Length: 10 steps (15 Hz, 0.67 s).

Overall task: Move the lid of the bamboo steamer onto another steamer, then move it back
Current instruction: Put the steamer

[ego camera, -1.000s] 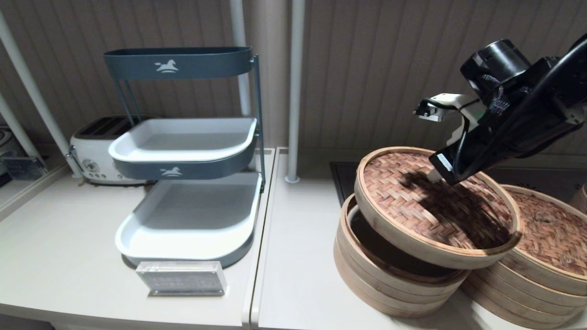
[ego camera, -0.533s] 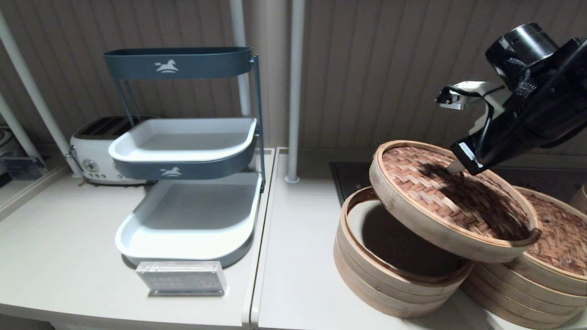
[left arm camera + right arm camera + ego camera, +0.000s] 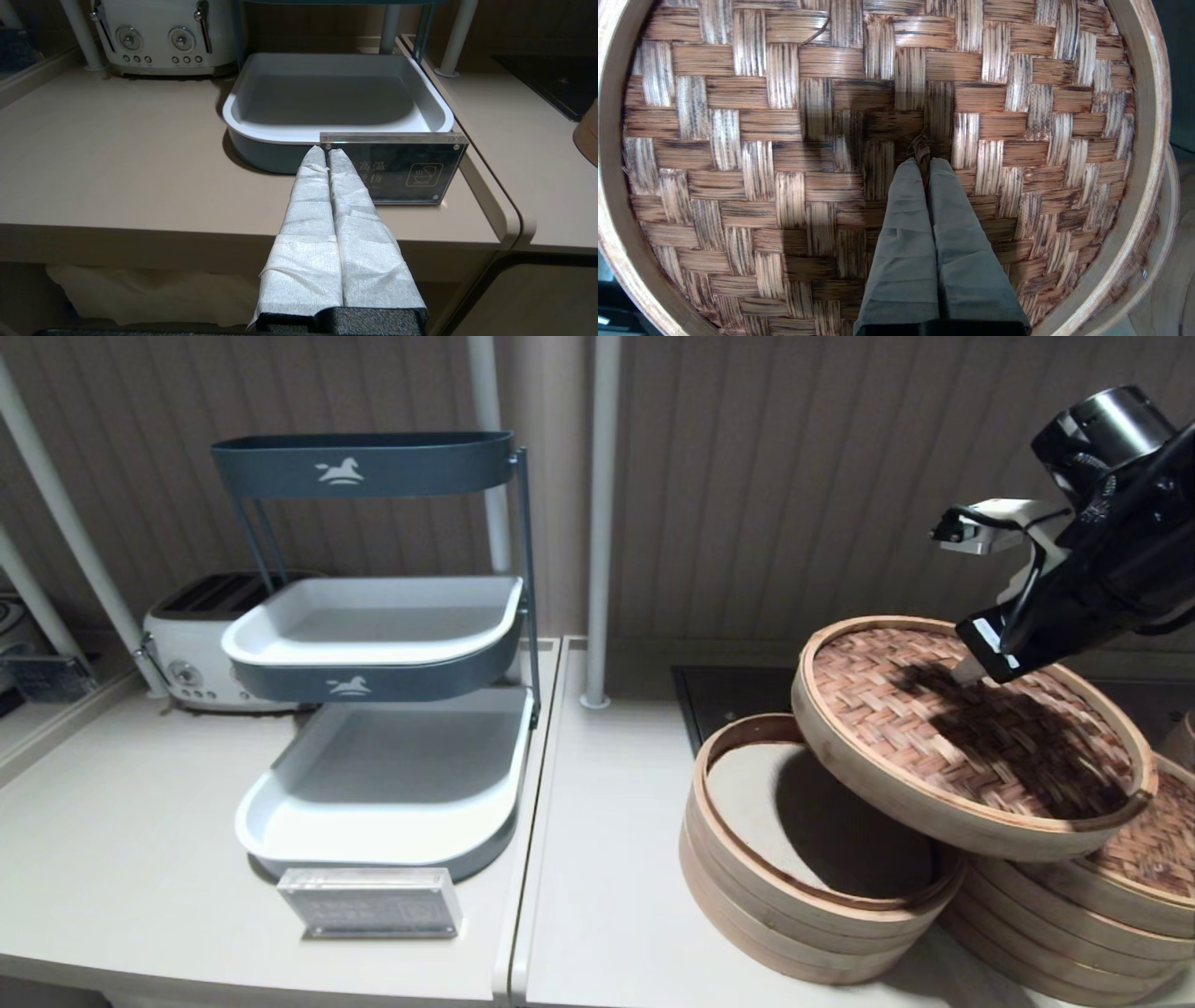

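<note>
The bamboo steamer lid (image 3: pixel 896 709), reddish-brown weave with a pale rim, hangs tilted in the air, its right part over the right-hand steamer. My right gripper (image 3: pixel 967 672) is shut on the small loop at the lid's centre (image 3: pixel 920 148); the weave (image 3: pixel 761 154) fills the right wrist view around the gripper (image 3: pixel 923 161). Another steamer (image 3: pixel 1074 933), a stack of pale rings at the right edge, carries its own darker lid (image 3: pixel 1162 845). The left stack (image 3: pixel 747 887) stands uncovered, its cream liner (image 3: pixel 747 793) showing. My left gripper (image 3: pixel 327 151) is shut and empty, parked before the counter's front edge.
A three-tier grey rack (image 3: pixel 373 644) fills the left half of the counter, with a white toaster (image 3: pixel 187 644) behind it and an acrylic sign (image 3: pixel 371 903) in front. A black cooktop (image 3: pixel 728 695) lies behind the steamers. A white pole (image 3: pixel 597 523) stands at the back.
My right gripper has carried the lid to the right and slightly up, off the left stack and toward the right one. More of the cream liner shows now.
</note>
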### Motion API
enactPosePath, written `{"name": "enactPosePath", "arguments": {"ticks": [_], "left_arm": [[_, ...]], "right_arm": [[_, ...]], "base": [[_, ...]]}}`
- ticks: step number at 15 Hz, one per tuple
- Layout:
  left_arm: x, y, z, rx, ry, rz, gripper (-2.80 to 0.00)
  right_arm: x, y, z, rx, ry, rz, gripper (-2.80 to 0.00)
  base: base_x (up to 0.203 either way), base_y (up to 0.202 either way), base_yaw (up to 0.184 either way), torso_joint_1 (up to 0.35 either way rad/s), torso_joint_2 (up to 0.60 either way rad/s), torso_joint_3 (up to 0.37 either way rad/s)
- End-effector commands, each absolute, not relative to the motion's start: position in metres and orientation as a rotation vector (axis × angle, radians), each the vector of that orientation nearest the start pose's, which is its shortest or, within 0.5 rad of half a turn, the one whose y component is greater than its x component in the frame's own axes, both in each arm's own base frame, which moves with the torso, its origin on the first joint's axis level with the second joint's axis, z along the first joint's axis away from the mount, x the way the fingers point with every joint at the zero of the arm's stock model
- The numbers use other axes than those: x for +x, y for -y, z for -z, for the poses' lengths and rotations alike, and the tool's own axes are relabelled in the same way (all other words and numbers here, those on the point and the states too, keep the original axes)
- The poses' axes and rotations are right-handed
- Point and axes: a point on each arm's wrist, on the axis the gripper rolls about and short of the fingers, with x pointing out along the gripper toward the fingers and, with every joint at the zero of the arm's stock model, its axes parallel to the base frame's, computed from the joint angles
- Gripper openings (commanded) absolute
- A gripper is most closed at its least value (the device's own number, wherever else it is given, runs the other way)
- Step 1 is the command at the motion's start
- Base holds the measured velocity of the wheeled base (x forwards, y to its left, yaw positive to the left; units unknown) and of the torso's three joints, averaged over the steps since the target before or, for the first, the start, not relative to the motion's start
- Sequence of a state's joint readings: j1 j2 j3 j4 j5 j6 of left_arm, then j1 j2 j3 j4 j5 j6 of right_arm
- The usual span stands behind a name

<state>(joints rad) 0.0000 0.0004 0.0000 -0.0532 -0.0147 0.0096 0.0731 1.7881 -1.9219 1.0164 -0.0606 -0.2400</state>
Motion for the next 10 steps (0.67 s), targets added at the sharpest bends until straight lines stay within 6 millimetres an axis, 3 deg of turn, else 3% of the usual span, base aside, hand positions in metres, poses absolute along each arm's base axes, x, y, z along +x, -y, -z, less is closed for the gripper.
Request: {"name": "enactPosePath", "arguments": {"ticks": [1,10], "left_arm": [[-0.021,0.0,-0.073,0.011,0.028,0.015,-2.8],[-0.021,0.0,-0.073,0.01,0.028,0.014,-2.8]], "right_arm": [[0.293,-0.01,-0.31,-0.273,-0.89,-0.09,-2.8],[0.289,0.045,-0.307,-0.167,-0.916,0.035,-2.8]], "base": [[0.0,0.0,0.0,0.0,0.0,0.0],[0.0,0.0,0.0,0.0,0.0,0.0]]}}
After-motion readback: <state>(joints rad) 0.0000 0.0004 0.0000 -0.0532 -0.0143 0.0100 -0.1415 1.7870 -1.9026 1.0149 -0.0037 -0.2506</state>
